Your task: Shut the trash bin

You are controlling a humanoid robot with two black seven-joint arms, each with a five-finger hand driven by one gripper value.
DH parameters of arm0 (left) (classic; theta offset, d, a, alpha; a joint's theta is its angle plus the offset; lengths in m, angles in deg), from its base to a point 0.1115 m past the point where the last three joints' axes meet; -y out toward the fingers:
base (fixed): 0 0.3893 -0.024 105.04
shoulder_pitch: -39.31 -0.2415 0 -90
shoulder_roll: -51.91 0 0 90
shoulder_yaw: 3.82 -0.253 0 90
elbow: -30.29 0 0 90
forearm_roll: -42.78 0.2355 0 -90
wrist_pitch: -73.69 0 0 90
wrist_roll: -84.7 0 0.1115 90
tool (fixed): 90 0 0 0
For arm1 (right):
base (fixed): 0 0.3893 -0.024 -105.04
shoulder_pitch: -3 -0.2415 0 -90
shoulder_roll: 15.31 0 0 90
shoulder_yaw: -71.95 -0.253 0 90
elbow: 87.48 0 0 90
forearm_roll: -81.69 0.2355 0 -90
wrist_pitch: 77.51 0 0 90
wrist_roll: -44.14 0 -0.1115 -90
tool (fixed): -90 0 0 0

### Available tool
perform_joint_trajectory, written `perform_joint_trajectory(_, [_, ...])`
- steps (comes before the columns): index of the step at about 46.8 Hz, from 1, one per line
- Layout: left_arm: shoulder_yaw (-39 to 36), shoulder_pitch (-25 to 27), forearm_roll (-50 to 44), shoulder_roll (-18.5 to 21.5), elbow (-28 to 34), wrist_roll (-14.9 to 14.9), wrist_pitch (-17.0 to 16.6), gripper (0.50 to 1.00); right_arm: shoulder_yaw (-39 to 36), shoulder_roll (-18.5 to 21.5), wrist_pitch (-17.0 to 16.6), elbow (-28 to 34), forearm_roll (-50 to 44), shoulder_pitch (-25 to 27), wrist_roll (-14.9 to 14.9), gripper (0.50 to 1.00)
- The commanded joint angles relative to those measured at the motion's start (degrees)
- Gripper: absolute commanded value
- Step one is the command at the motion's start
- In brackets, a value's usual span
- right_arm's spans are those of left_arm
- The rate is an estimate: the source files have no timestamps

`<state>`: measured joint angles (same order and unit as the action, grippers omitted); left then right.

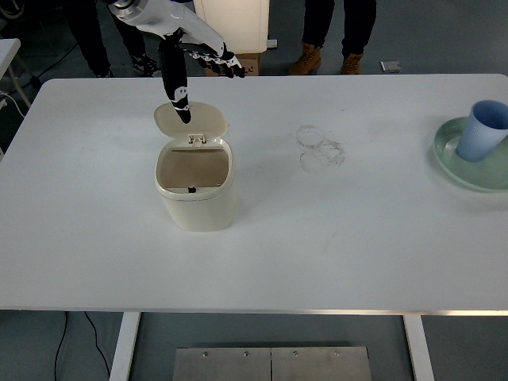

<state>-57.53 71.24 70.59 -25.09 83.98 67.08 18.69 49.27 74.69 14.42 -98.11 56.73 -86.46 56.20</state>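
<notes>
Head view. I see the cream trash bin standing upright on the white table, left of the frame's centre. Its opening faces up, showing a brownish interior. Its lid is swung fully back on the hinge at the bin's far rim, inner face toward the camera, so the lid's free edge points toward the top of the frame. The bin's mouth is wider across than it is from hinge to near rim.

The left hand comes in from the upper left of the frame. One finger is extended downward, its tip against or just over the lid's inner face; I cannot tell whether it touches. The other fingers fan out to the right, gripping nothing.

At the right edge of the frame, a light blue cup stands on a pale green plate, well apart from the bin. Faint ring marks show on the table, right of the bin. Persons' legs and brown boots appear along the top.
</notes>
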Motion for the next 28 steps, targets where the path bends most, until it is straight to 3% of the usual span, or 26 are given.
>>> perform_joint_trajectory(1, [-0.7, 0.0, 0.0, 0.6, -0.1, 0.0, 0.0, 1.000, 0.0, 0.0, 0.0, 0.0, 0.0, 0.0, 0.0, 0.991])
perform_joint_trajectory(28, [-4.6, 0.1, 0.0, 2.0, 1.3, 0.0, 0.0, 1.000, 0.0, 0.0, 0.0, 0.0, 0.0, 0.0, 0.0, 0.991])
